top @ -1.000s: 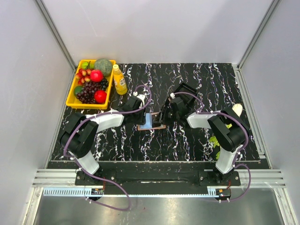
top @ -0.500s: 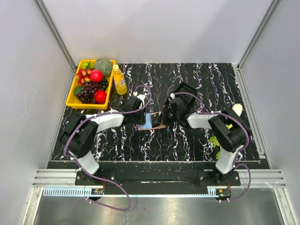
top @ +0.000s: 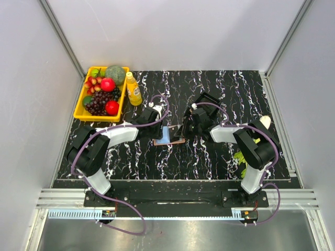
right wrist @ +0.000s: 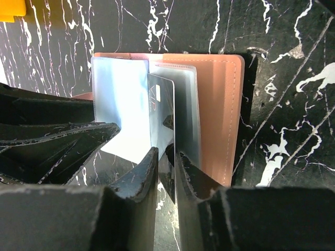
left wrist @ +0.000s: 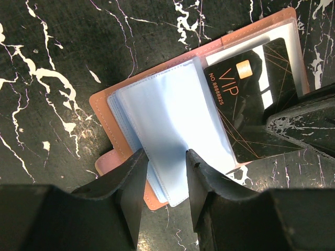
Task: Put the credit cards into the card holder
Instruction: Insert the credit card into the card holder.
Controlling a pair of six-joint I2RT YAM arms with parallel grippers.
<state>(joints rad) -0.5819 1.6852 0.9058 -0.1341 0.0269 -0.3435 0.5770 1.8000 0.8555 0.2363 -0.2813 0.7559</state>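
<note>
Left wrist view: the tan-brown leather-look folding card holder lies open on the black marbled table. The left gripper pinches its pale see-through pages. At 3 o'clock from them, the right gripper is squeezed narrow on the dark shiny plastic VIP card, which sits between the pages.

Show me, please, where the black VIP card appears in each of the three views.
Top external: too small to make out; it lies at the open holder, at the table's centre.
Left wrist: the card is at upper right, its VIP face showing.
Right wrist: centre, seen edge-on, pinched in the right hand.
Shared landmark: the pale blue sleeves, just left of it in every view.
</note>
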